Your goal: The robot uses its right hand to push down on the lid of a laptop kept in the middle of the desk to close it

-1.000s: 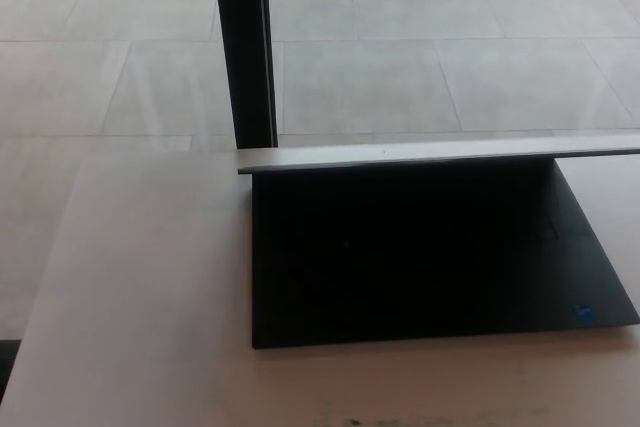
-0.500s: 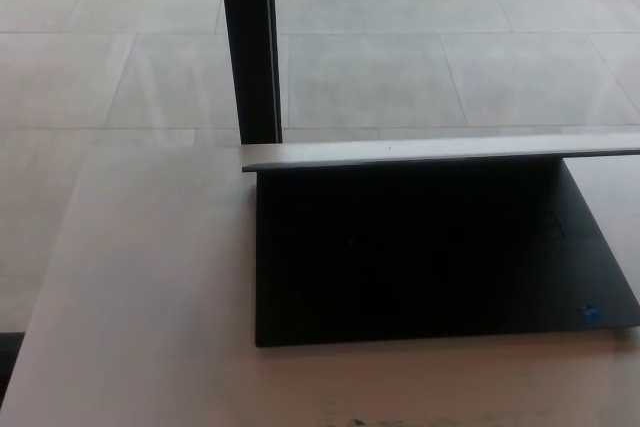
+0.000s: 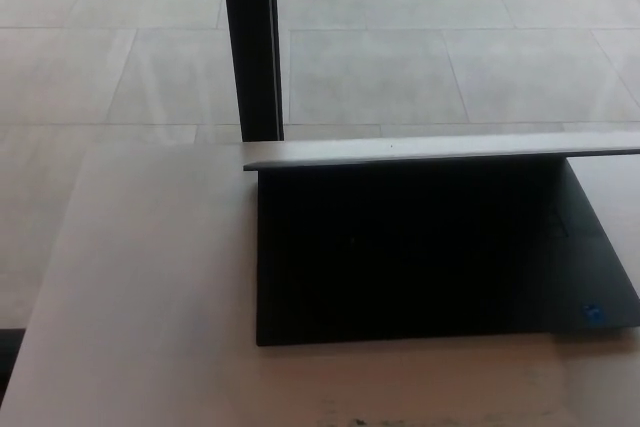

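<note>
At the left of the head view, a bare stretch of the pale desk is seen, its left edge slanting down toward the lower left corner, where a small dark patch is cut off by the frame. Beyond the desk, a floor of large light tiles is shown across the top of the picture. A black upright post is seen left of centre, rising from behind the desk's far edge to the top of the frame.

The laptop is found on the desk from the centre to the right edge. It is partly open: the dark base lies flat on the desk, and the lid is tilted forward over it, so that only its thin silver top edge is presented as a long band running off the picture's right side. The keyboard area under the lid is in deep shadow and no keys can be made out. A small blue sticker is seen on the base near its front right corner.

Neither hand is shown, so whether they are open, closed or holding anything cannot be told.
</note>
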Available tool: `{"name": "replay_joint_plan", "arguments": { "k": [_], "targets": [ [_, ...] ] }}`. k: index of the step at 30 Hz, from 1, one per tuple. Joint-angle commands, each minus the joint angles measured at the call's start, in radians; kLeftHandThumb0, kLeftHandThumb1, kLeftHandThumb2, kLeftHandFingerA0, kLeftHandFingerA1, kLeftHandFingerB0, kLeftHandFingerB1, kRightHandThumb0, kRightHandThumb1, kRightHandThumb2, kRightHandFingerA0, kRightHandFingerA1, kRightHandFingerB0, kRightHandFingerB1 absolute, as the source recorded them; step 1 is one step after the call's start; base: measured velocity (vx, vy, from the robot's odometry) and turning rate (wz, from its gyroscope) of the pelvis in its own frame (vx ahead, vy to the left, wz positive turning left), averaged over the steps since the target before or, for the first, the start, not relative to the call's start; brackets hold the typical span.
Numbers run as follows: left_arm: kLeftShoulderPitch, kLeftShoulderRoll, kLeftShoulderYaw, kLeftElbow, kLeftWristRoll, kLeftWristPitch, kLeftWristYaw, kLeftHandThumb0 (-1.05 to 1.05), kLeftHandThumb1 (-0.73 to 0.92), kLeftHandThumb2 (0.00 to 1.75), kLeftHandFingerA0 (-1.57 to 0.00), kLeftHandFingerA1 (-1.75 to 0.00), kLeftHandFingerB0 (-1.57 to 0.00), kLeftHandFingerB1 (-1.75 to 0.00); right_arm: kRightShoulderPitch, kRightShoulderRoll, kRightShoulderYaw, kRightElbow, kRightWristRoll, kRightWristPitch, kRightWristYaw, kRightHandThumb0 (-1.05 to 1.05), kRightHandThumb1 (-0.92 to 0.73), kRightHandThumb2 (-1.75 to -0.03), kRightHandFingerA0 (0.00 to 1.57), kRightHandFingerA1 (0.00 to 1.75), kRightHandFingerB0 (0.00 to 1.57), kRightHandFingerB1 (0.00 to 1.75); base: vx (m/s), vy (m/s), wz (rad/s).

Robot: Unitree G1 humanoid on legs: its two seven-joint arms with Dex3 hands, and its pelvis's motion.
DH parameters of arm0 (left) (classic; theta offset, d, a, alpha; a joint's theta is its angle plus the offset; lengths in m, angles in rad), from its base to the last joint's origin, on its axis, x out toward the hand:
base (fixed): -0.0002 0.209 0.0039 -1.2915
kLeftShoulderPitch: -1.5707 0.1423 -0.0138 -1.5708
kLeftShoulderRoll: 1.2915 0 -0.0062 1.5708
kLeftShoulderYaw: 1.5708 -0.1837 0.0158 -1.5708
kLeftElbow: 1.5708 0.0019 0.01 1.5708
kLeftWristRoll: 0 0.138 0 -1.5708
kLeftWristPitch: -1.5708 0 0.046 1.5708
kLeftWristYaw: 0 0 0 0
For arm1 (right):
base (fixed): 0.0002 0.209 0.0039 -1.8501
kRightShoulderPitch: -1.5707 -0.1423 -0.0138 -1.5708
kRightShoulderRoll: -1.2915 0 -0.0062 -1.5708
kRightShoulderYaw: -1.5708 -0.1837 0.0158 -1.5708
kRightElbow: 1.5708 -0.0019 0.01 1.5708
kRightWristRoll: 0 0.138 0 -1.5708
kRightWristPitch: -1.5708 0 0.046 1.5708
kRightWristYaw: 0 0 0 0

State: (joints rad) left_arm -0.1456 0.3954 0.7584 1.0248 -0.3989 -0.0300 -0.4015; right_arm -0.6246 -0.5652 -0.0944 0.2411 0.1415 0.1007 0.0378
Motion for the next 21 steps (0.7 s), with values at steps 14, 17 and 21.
{"name": "replay_joint_plan", "arguments": {
  "k": [14, 17, 21],
  "targets": [
    [-0.015, 0.034, -0.016, 0.001, -0.024, -0.018, -0.006, -1.05, 0.73, 0.76, -0.22, -0.89, -0.17, -1.18, -0.032, -0.140, 0.574, 0.109, -0.564, -0.228, 0.134, -0.94, -0.92, -0.76, 0.16, 0.56, 0.15, 0.34, 0.00, 0.000, 0.00],
    [-0.015, 0.036, -0.018, 0.001, -0.022, -0.016, -0.003, -1.05, 0.74, 0.76, -0.22, -0.87, -0.15, -1.18, -0.044, -0.153, 0.628, 0.127, -0.611, -0.220, 0.140, -0.97, -0.91, -0.80, 0.15, 0.53, 0.11, 0.34, 0.00, 0.000, 0.00],
    [-0.020, 0.040, -0.022, 0.004, -0.018, -0.021, -0.004, -1.05, 0.73, 0.77, -0.23, -0.89, -0.15, -1.19, -0.058, -0.151, 0.671, 0.196, -0.634, -0.217, 0.116, -0.93, -0.91, -0.76, 0.19, 0.51, 0.20, 0.32, 0.00, 0.000, 0.00]
  ]
}}
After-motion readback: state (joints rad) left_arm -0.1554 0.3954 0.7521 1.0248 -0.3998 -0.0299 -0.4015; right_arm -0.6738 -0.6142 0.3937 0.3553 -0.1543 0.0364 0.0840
